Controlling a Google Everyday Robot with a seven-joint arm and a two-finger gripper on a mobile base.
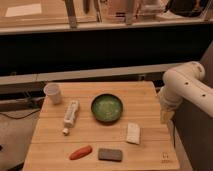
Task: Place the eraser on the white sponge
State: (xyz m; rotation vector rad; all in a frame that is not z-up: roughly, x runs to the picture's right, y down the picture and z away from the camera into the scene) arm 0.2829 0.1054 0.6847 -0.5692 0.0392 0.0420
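The eraser (110,154) is a flat dark grey-brown block lying near the table's front edge, just right of an orange carrot-shaped thing (80,152). The white sponge (133,133) lies on the table to the eraser's upper right, below the green bowl. My gripper (166,116) hangs at the end of the white arm (186,85) over the table's right edge, to the right of the sponge and well clear of the eraser. It holds nothing that I can see.
A green bowl (107,108) sits mid-table. A white bottle (70,116) lies on its side at the left, and a white cup (52,93) stands at the back left corner. The wooden table (145,95) ends close behind at a dark counter.
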